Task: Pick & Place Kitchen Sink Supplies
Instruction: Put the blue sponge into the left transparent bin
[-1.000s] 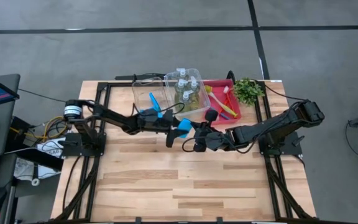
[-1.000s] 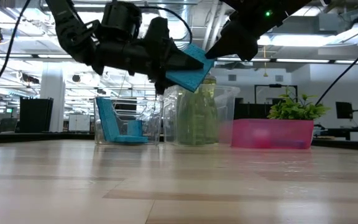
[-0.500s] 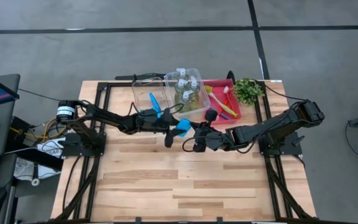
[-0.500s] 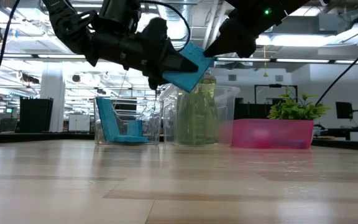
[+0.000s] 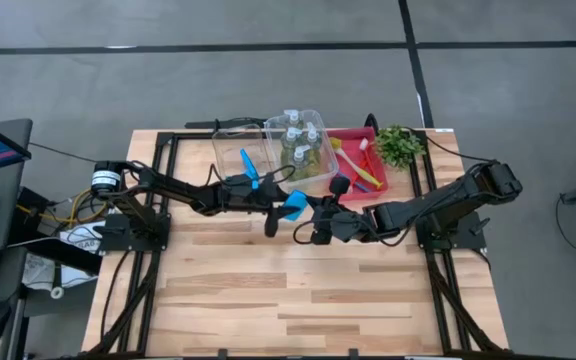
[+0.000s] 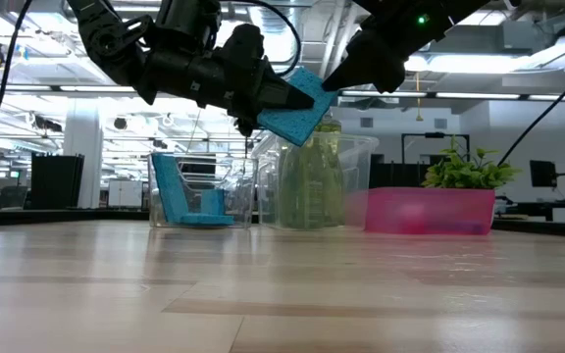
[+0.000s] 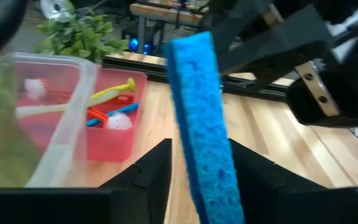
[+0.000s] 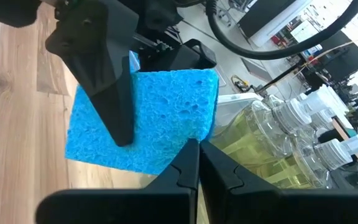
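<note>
Standing at the far edge of the worktop (image 5: 298, 290) are three containers in a row, and the middle clear bin (image 5: 313, 150) serves here as the landmark. It holds the small clear bottles (image 5: 298, 135) of yellow-green liquid with white tops, standing upright. Just beside it, on the left arm's side, a second clear bin (image 5: 230, 150) holds blue sponges (image 6: 179, 191), one leaning upright against its wall. On the other side of the middle bin the red tray (image 5: 383, 170) holds the long-handled brushes (image 5: 363, 165), a yellow one and a red one among them. A leafy green plant (image 5: 400, 145) stands just beyond the tray. In front of the middle bin, in the air above the worktop, one more blue sponge (image 6: 297, 108) is between the fingers of the left hand (image 5: 283, 205). The right hand (image 5: 313, 215) is shut, with its tips at the edge of this same sponge.
</note>
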